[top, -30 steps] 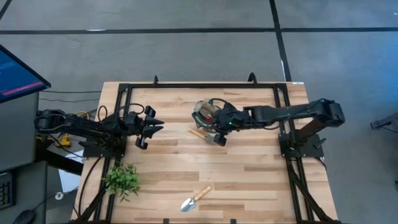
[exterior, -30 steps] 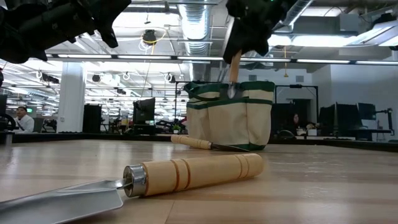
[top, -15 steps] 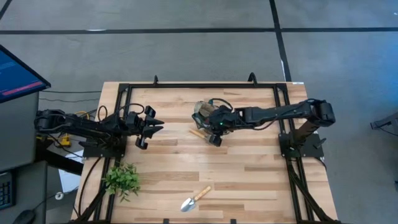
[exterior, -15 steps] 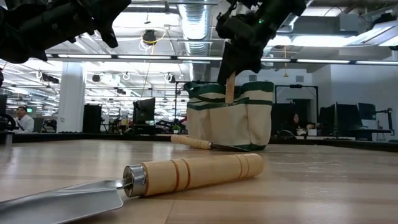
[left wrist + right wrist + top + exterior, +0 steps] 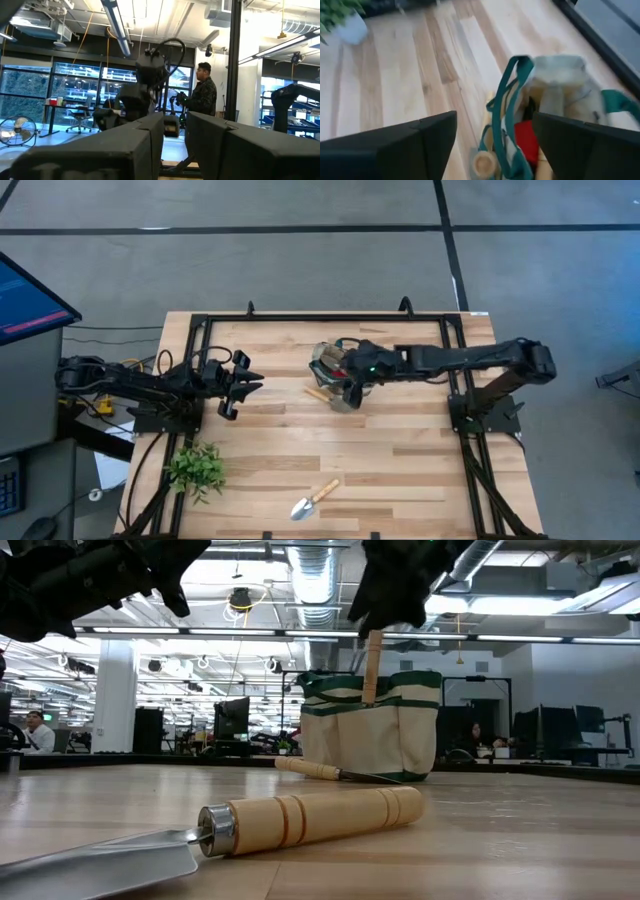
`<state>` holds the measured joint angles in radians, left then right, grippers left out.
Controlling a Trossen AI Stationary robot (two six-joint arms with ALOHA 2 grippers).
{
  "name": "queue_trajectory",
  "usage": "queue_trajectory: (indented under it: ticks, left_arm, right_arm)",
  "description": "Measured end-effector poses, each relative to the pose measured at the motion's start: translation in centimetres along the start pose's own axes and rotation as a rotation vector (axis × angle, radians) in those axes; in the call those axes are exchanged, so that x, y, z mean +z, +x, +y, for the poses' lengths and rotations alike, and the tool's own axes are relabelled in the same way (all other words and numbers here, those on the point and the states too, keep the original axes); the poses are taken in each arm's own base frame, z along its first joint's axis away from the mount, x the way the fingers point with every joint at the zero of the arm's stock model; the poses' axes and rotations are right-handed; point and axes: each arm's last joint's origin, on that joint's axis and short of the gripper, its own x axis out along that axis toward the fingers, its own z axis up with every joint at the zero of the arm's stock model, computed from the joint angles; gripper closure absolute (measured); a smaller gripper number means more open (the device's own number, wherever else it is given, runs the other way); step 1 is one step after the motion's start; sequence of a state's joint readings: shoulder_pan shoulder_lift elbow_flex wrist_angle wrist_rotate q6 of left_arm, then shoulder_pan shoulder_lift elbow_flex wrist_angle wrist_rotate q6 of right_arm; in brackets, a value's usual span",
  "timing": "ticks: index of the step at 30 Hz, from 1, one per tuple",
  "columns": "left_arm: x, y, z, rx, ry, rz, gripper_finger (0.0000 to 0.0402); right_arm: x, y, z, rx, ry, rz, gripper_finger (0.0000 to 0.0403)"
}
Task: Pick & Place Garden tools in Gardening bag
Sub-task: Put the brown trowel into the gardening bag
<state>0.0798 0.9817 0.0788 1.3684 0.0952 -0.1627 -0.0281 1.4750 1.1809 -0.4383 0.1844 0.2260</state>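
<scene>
The gardening bag (image 5: 328,360) (image 5: 405,735) stands at the table's middle. A garden tool's wooden handle (image 5: 371,665) sticks upright at the bag's near wall, its round end (image 5: 484,162) up. My right gripper (image 5: 348,390) (image 5: 492,125) hovers open just above it, fingers on either side and apart from it. Something red (image 5: 525,137) lies inside the bag. A second tool (image 5: 318,393) (image 5: 325,771) lies on the table against the bag's near side. A trowel (image 5: 314,500) (image 5: 300,822) lies near the front edge. My left gripper (image 5: 240,383) waits open at the table's left, above the surface.
A leafy plant (image 5: 197,468) in a white pot stands near the front left corner. Black frame rails (image 5: 300,320) run round the table's edges. Bare wood lies between the bag and the trowel. A person (image 5: 204,95) stands in the room beyond.
My right gripper has lowered the wooden-handled tool head first at the bag's near wall, then opened and let go. The tool now stands upright by itself, lower than before, and the gripper is just above its handle end.
</scene>
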Motion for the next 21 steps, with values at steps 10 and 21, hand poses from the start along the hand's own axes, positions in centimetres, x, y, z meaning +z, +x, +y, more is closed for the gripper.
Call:
queue_trajectory:
  ticks: [10, 21]
  left_arm:
    - [0.0, 0.0, 0.0, -0.012, 0.0, 0.003, 0.0325]
    - [-1.6, -0.1, 0.1, -0.021, -0.019, 0.168, 0.0325]
  right_arm:
    - [1.2, -6.7, 0.4, 0.08, 0.018, -0.176, 0.0269]
    - [-2.2, -9.4, 5.4, -0.005, -0.131, -0.284, 0.0397]
